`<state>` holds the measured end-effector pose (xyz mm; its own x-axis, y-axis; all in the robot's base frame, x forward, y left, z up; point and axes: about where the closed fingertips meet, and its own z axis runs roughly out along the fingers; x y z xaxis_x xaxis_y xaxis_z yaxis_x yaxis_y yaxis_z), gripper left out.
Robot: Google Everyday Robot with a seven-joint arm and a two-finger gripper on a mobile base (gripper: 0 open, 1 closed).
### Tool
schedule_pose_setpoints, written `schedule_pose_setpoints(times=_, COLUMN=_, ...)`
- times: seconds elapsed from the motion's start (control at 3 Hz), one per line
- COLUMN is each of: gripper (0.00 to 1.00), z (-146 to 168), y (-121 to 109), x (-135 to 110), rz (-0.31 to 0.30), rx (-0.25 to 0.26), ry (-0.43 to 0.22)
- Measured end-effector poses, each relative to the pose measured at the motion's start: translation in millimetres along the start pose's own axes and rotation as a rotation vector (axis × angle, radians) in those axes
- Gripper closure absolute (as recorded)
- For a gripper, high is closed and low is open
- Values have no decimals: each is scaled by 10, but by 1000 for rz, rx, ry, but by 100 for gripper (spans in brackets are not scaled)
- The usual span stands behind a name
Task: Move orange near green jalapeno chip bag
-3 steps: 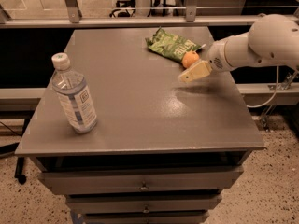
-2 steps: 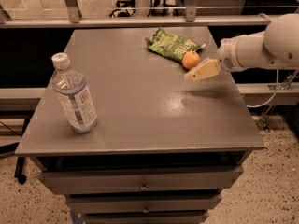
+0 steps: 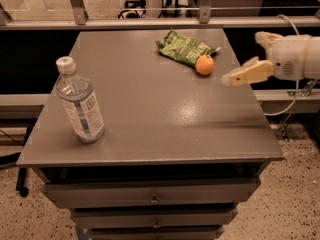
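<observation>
The orange (image 3: 204, 64) rests on the grey table (image 3: 150, 114) at the back right, touching the near right edge of the green jalapeno chip bag (image 3: 185, 49), which lies flat. My gripper (image 3: 242, 58) is to the right of the orange, over the table's right edge and apart from it. Its pale fingers (image 3: 246, 72) are spread open and hold nothing.
A clear water bottle (image 3: 79, 101) with a white cap stands upright at the front left of the table. Drawers (image 3: 150, 196) sit under the tabletop. A metal railing (image 3: 150, 21) runs behind the table. A cable (image 3: 285, 109) hangs at the right.
My gripper has pulled back to the right, away from the orange. The orange stays beside the chip bag. The bottle has not moved.
</observation>
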<state>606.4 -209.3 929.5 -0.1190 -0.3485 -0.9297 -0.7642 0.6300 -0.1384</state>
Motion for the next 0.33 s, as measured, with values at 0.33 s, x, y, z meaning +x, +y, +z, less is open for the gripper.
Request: schedule_pose_setpoints(times=0.33, gripper=0, z=-205, y=39, x=19, rz=-46, rx=-4, ry=-14)
